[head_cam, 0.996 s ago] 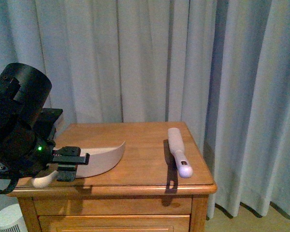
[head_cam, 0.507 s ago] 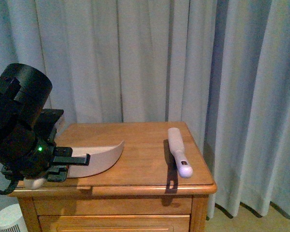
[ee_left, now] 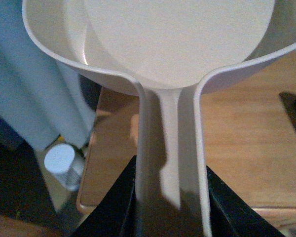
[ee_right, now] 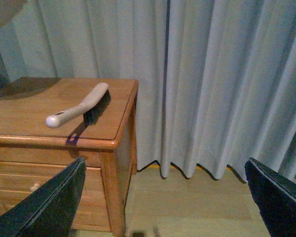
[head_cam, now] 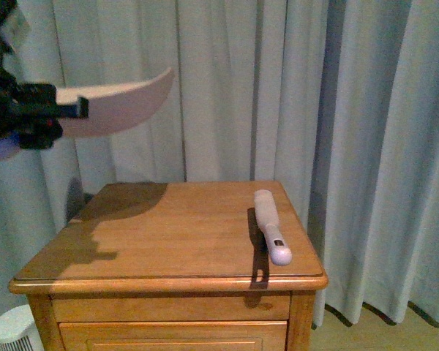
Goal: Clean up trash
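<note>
Left gripper (head_cam: 62, 111) is clamped on the handle of the pale pink plastic dustpan (head_cam: 124, 99). The pan is held high over the left edge of the wooden bedside table (head_cam: 168, 234), long axis roughly level, mouth pointing right. Crumpled white paper trash shows in none of the 3 views, nor in the visible part of the pan. White cylindrical container (head_cam: 14, 330) sits on the floor below-left, nearer the left arm, probably the bin. Right gripper (ee_right: 167, 197) is spread wide, holding nothing.

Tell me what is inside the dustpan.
Nothing shows inside the dustpan: its floor looks bare, no paper wad. Its front lip lies outside the picture, unseen.
</note>
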You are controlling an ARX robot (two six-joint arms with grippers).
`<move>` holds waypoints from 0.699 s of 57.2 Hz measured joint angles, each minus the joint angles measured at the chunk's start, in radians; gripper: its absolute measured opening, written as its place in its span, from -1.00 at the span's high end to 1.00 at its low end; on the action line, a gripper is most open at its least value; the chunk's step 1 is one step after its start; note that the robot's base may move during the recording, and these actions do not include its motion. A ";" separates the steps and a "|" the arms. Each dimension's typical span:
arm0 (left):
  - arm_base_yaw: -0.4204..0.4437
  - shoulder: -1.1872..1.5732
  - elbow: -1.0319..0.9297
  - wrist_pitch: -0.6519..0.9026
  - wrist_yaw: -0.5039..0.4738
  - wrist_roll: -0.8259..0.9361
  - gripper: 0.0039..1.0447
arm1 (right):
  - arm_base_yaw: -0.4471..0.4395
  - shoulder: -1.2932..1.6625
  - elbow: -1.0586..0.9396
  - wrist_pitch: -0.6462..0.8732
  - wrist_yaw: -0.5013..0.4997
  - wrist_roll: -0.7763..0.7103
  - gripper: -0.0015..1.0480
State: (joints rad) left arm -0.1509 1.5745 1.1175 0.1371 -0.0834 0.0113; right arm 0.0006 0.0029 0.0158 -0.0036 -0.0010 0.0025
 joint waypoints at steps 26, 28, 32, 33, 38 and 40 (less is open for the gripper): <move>0.010 -0.549 -0.339 0.136 0.011 0.176 0.46 | 0.000 0.000 0.000 0.000 0.000 0.000 -0.86; 0.016 -0.595 -0.364 0.119 0.018 0.176 0.46 | 0.000 0.000 0.000 0.000 0.000 0.000 -0.86; 0.023 -0.662 -0.404 0.105 0.011 0.184 0.46 | 0.000 0.000 0.000 0.000 0.000 0.000 -0.86; 0.024 -0.683 -0.416 0.097 0.008 0.185 0.46 | 0.000 0.000 0.000 0.000 0.000 0.000 -0.86; 0.024 -0.788 -0.474 0.054 -0.012 0.187 0.46 | 0.000 0.000 0.000 0.000 0.000 0.000 -0.86; 0.020 -0.820 -0.492 0.038 -0.022 0.188 0.46 | 0.000 0.000 0.000 0.000 0.000 0.000 -0.86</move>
State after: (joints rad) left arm -0.1310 0.7544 0.6250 0.1753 -0.1051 0.1993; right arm 0.0006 0.0029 0.0158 -0.0036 -0.0010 0.0025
